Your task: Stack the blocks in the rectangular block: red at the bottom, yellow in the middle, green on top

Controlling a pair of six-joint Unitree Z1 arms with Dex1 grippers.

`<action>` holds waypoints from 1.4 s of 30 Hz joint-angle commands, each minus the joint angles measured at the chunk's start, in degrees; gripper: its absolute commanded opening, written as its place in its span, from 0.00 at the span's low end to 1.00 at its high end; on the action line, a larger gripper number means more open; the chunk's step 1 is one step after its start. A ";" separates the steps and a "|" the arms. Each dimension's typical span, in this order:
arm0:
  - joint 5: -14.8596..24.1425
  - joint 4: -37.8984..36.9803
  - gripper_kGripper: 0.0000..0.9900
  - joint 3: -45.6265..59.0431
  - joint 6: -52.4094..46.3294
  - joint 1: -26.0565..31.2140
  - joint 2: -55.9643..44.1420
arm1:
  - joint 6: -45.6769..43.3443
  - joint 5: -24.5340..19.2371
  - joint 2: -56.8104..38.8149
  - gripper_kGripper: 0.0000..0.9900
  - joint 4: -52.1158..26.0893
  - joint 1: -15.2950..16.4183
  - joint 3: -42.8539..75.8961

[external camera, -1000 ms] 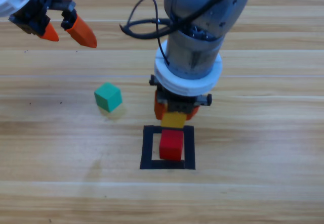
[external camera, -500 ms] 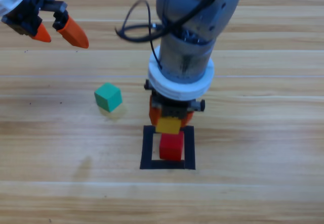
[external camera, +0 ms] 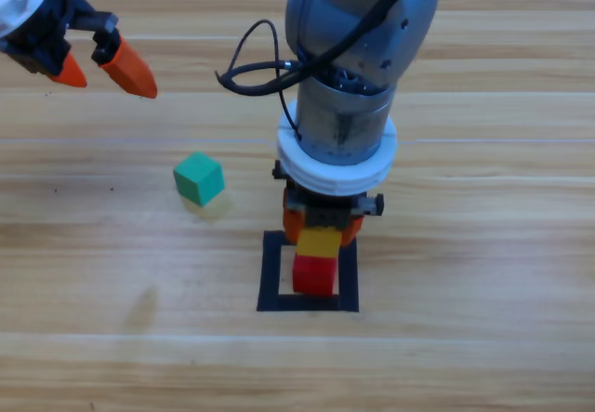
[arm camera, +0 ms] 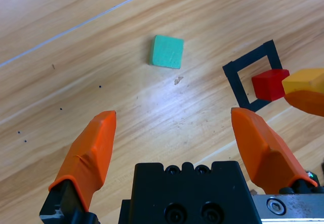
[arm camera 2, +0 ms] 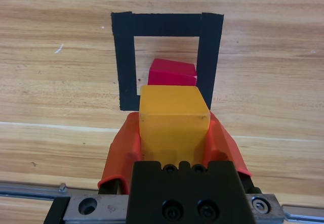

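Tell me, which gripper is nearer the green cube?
Left. The left gripper hangs open up-left of the green cube; the right gripper holds the yellow cube farther off.

Glossy grey right arm [external camera: 358,49] with a looped black cable [external camera: 251,59]; each tool [arm camera 2: 173,133] pairs tapered orange jaws on a black, screw-studded body; the left tool [arm camera: 174,143] matches.

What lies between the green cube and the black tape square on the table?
Only bare wood. In the high view, nothing sits between the green cube and the black tape square; the left wrist view agrees.
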 commanded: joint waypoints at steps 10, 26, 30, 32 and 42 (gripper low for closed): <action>-0.96 -1.55 0.98 3.34 -0.65 1.02 1.55 | 0.82 -2.02 5.36 0.00 1.16 2.18 -1.55; -0.87 -1.90 0.99 3.86 -0.83 1.02 1.81 | 0.82 -2.11 7.12 0.00 1.69 2.18 -3.22; -0.87 -1.90 0.99 3.95 -0.83 1.02 1.90 | 0.82 -2.29 7.47 0.00 1.95 2.18 -3.22; -0.79 -1.90 0.99 3.95 -0.83 1.11 1.99 | 0.82 -2.29 7.56 0.00 1.95 2.18 -3.31; -0.79 -2.52 0.99 4.57 -0.83 1.11 2.61 | -0.68 -1.58 6.06 1.00 2.48 2.18 -5.50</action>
